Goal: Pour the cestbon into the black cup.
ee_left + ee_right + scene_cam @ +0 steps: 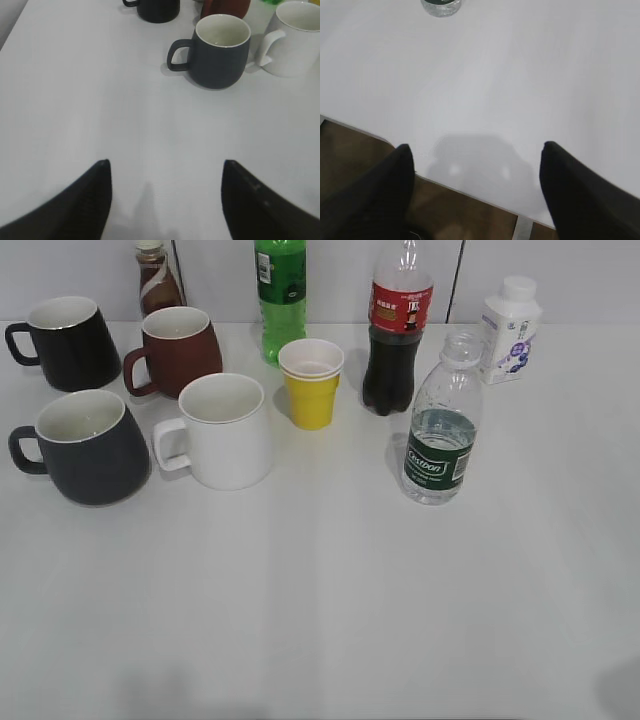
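Observation:
The cestbon (440,430), a small clear capless bottle with a dark green label, stands upright right of centre; only its base shows in the right wrist view (441,7). The black cup (92,447), a charcoal mug with a white inside, stands at the left with its handle to the left; it also shows in the left wrist view (220,50). My left gripper (166,165) is open and empty, well short of the cup. My right gripper (476,147) is open and empty over the table's near edge. Neither gripper shows in the exterior view.
A white mug (225,430), a brown-red mug (178,348), a glossy black mug (68,342) and a yellow paper cup (311,383) stand near the black cup. A green soda bottle (280,295), cola bottle (398,335) and white bottle (510,330) stand behind.

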Controlling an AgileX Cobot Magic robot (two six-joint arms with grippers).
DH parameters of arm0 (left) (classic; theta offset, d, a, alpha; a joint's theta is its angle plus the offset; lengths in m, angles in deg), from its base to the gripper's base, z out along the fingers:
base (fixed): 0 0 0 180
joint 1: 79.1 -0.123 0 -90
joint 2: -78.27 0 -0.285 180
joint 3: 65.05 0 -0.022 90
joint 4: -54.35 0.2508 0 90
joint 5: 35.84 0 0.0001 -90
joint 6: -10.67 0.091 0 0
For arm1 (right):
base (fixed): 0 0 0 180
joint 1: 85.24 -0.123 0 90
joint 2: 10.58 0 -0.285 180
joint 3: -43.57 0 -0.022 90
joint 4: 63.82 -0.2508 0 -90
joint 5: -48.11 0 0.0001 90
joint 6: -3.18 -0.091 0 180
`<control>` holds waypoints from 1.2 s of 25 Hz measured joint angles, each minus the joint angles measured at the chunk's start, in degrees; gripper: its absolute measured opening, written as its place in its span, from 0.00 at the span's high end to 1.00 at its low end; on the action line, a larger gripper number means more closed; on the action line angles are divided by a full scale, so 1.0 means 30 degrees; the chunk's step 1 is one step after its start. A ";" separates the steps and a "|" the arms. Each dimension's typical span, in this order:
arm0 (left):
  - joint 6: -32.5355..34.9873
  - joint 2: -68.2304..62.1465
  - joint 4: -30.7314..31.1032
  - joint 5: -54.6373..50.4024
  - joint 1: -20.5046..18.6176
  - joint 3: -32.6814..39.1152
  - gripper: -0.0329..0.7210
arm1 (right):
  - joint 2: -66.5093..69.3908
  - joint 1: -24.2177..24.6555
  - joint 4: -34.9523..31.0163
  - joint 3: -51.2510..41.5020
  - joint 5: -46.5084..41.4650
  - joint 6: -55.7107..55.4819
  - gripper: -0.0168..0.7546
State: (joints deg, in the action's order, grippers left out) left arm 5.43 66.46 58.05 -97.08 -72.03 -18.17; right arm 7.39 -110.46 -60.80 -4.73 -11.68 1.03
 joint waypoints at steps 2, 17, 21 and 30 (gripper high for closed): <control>0.0000 0.0134 0.0000 0.0000 -0.0154 0.0000 0.30 | -0.0253 0.0824 -0.0017 0.0000 0.0050 0.0000 0.23; 0.0018 0.1469 -0.0017 0.0001 -0.1453 0.0063 0.40 | -0.3552 0.6351 0.0002 0.0000 0.0102 0.0000 0.23; 0.0018 0.1469 -0.0017 0.0018 -0.1453 0.0063 0.42 | -0.3552 0.6351 0.0002 0.0000 0.0102 0.0000 0.23; 0.0018 0.1469 -0.0017 0.0018 -0.1453 0.0086 0.48 | -0.3552 0.6351 0.0002 0.0000 0.0102 0.0000 0.23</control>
State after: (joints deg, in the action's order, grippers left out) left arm 5.49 70.87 58.00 -97.03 -76.39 -17.92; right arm -3.27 -91.41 -60.79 -4.73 -11.38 1.03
